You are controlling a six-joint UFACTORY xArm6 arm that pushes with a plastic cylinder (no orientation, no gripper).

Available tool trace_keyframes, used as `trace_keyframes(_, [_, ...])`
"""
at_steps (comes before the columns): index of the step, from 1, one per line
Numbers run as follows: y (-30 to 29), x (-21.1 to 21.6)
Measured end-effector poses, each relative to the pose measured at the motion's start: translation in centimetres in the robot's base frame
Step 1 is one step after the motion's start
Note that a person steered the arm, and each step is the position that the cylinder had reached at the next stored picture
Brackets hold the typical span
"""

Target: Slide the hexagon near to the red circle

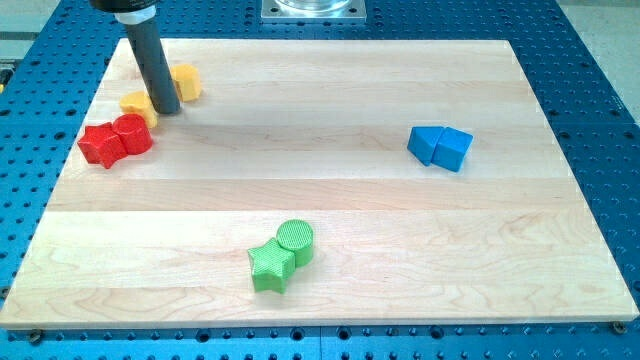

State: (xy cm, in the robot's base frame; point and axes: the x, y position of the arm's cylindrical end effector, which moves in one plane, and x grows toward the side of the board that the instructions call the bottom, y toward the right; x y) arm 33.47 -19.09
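Note:
A red circle block [132,134] lies near the view's left edge of the wooden board [330,190], touching a red star block [101,145] on its left. A yellow hexagon block [186,81] lies up and to the right of them. Another yellow block [138,104] sits just above the red circle; its shape is partly hidden by the rod. My tip [167,109] rests on the board between the two yellow blocks, just below and left of the hexagon and up and right of the red circle.
A green circle [295,240] and a green star [271,266] touch near the view's bottom centre. Two blue blocks [440,147] sit together at the right. A metal mount [313,10] stands at the view's top edge.

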Motion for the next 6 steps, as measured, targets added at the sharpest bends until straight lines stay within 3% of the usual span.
trace_keyframes(1, [-4.0, 0.5])
trace_keyframes(2, [-3.9, 2.1])
trace_keyframes(3, [4.4, 2.4])
trace_keyframes(4, [11.2, -1.2])
trace_keyframes(5, [8.5, -6.1])
trace_keyframes(6, [2.7, -5.8])
